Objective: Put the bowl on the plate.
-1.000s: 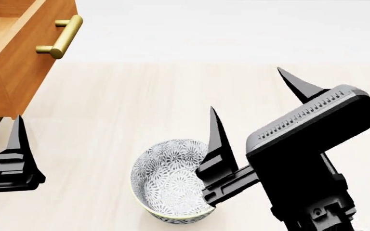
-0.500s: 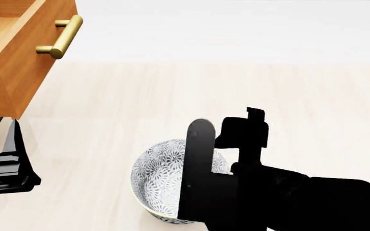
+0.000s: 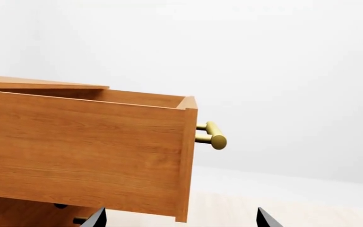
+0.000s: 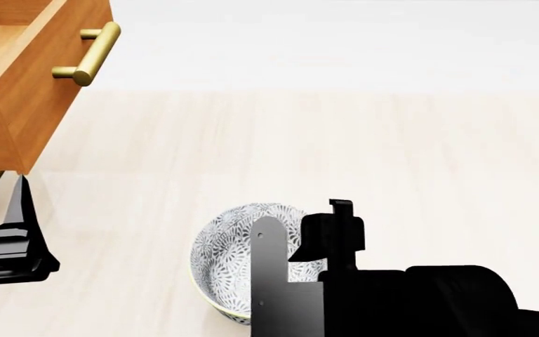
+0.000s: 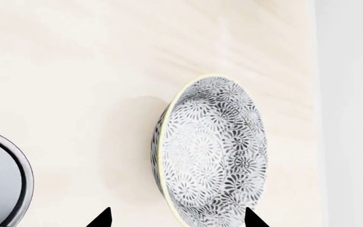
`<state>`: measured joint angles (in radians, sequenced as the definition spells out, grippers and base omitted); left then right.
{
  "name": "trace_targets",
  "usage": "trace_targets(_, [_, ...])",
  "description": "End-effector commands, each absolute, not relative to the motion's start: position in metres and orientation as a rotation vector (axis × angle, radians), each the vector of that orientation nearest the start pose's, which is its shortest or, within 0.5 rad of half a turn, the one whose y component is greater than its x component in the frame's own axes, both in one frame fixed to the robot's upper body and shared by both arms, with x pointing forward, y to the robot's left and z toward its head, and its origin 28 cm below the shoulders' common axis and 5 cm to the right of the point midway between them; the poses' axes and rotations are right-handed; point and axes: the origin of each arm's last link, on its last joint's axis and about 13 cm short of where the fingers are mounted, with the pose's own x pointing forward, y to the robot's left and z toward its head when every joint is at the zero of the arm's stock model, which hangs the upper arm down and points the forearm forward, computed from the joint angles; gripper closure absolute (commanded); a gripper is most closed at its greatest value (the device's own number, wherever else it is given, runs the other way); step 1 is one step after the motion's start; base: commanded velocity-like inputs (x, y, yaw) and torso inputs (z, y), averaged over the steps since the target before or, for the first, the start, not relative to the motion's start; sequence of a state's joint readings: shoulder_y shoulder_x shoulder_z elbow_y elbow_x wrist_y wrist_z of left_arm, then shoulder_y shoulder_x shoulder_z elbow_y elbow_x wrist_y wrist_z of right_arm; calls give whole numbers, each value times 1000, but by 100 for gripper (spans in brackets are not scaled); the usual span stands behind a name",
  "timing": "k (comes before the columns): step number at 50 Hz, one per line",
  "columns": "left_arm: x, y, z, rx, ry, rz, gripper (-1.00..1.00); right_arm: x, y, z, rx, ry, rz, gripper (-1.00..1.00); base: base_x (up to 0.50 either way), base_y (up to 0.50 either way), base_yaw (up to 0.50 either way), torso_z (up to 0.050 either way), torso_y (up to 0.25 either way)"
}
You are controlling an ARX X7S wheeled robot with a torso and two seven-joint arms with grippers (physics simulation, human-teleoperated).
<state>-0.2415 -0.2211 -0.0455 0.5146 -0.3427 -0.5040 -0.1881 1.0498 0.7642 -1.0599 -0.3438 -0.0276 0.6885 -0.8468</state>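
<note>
Right tool [image 5: 176, 218] open over bowl [image 5: 213, 151].

I'm seeing bowl [image 5: 211, 150] sitting on pale wood surface [image 5: 74, 71], fingertips [image 5: 100, 218] straddling it, apart; dark-rimmed round object [image 5: 2, 182] beside, possibly plate.

One patterned bowl [image 4: 236, 270], one open wooden drawer [image 4: 22, 77] with one brass handle [image 4: 90, 54], two grippers: left [image 4: 12, 235], right [image 4: 321, 239]. One tabletop [image 4: 344, 140].
</note>
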Motion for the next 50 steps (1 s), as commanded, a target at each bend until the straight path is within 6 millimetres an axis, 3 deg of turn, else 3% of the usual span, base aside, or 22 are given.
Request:
trace_targets(1, [238, 240, 144, -84, -234, 58, -100, 315, -141, 207, -1244, 316, 1018, -100, 0, 0, 0, 0, 0])
trace_targets(16, [239, 240, 144, -85, -236, 61, -100, 329, -136, 182, -1245, 356, 1066, -100, 0, 0, 0, 0, 0])
trace_targets(35, [239, 242, 144, -86, -233, 68, -100, 356, -133, 159, -1229, 321, 984, -100, 0, 0, 0, 0, 0])
trace_targets(50, [239, 243, 146, -87, -238, 73, -100, 364, -122, 132, -1193, 337, 1026, -100, 0, 0, 0, 0, 0])
